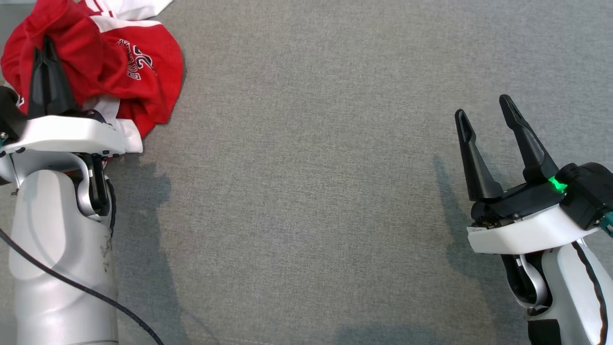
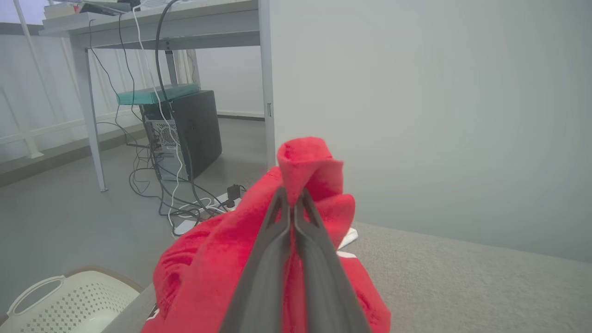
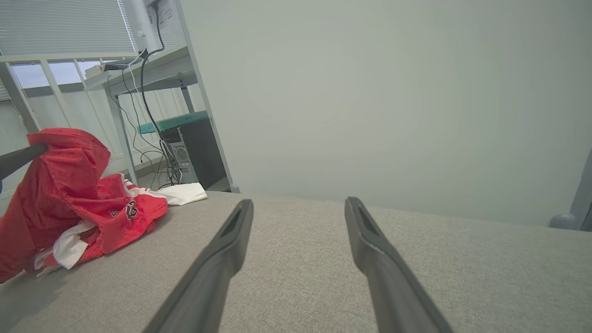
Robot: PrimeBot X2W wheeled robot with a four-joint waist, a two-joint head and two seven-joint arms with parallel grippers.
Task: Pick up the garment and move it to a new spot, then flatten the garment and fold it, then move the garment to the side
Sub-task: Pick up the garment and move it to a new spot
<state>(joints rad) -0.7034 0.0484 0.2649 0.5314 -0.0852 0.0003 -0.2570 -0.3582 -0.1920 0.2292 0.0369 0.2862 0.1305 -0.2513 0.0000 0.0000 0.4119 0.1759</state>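
Garment: a red jersey, the garment (image 1: 129, 67), with white panels and dark lettering, bunched in a heap at the far left corner of the grey fabric worktop (image 1: 306, 201).
Left gripper: right on it! The left gripper (image 1: 46, 45) has its two dark fingers pressed tight together on a fold of red cloth. From the left wrist view a small rolled tuft of fabric pokes up just past the tips.
Pinched fold: from the right wrist view the gripped part of the garment (image 3: 69, 185) stands up in a peak above the rest. The lower folds and white edges lie on the worktop.
White panel: one white piece trails off toward the far edge, touching the red heap.
Right gripper: the right gripper (image 1: 483, 108) sits over bare worktop near the right edge, well apart from the garment. Its fingers are spread wide with nothing between them.
Green light: a green light (image 1: 555, 183) glows at the base of the right gripper's fingers.
Off the worktop: a pale perforated basket (image 2: 60, 296) with a handle sits low by the left edge. Further off, a black computer tower (image 2: 194, 134) stands under a grey desk (image 2: 152, 25), with cables (image 2: 162, 194) trailing over the floor.
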